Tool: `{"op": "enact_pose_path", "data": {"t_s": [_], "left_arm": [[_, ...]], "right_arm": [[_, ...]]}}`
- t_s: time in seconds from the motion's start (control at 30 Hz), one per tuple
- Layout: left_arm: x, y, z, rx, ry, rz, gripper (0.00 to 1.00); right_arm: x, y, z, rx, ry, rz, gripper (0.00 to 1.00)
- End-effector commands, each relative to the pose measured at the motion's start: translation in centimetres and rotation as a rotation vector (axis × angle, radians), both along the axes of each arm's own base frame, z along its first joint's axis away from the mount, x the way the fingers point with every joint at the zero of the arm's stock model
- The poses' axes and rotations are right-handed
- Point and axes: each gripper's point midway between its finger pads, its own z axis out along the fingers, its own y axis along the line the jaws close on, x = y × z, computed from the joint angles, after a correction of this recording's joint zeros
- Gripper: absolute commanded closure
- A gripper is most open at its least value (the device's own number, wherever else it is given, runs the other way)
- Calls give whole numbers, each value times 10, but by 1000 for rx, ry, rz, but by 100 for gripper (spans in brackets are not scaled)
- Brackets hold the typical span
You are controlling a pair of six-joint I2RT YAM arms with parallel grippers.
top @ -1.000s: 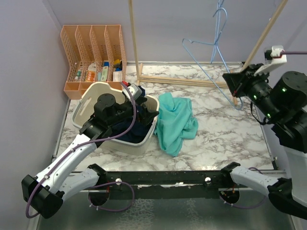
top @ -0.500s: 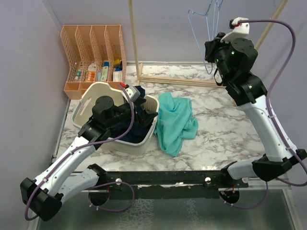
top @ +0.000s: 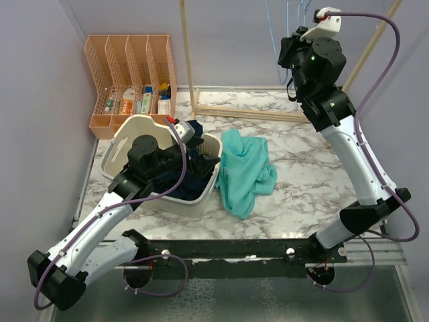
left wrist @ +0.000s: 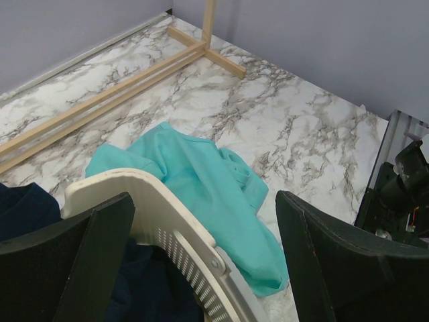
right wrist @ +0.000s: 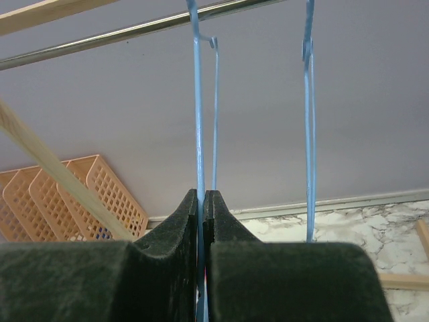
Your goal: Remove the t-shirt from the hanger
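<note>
Teal t-shirt (top: 244, 171) on the tabletop (top: 308, 181), hanger (right wrist: 199, 100) at the rail (right wrist: 134, 27)
The t-shirt lies crumpled beside the white basket (top: 127, 137). The right end effector (right wrist: 202, 201) is clenched on the blue hanger; the left end effector (left wrist: 204, 225) stands released over the basket.

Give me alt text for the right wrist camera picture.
The right gripper is shut on a blue wire hanger that runs up past a metal rail. A second blue wire hangs to the right, and an orange mesh organizer stands against the wall.
</note>
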Motion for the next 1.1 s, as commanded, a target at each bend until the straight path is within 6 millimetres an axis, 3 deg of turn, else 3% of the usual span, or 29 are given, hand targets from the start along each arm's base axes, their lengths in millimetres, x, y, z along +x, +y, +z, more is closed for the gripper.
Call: {"op": "enact_pose_path", "data": {"t_s": [0.0,0.17,0.43,0.5,0.57,0.6,0.7,0.83,0.97,1.07], "left_arm": [[-2,2,7,-17,-25,3,11],[-1,3,8,-14,-29,12,12],[-1,2,5,-7,-23,7,12],[-2,1,3,-4,-19,-3,12],[-2,-1,1,5,-11,-18,12],[-2,-3,-1,12,-9,-27,12],[-3,-7,-3,24,-1,-55,11],[-1,-15,1,31,13,-92,11],[2,-27,21,8,13,-133,13],[8,-41,24,37,30,-159,14]], "right_arm": [[18,1,6,6,-21,-38,99],[35,11,-12,-26,34,-34,99],[35,14,-23,-44,68,-15,96],[29,17,-24,-52,75,15,82],[19,19,-25,-65,83,58,56],[14,21,-28,-71,92,85,48],[-12,28,-39,-96,124,194,33],[-65,40,-57,-100,155,396,23],[-140,48,-68,-74,135,633,21],[-196,51,-76,-61,110,805,21]]}}
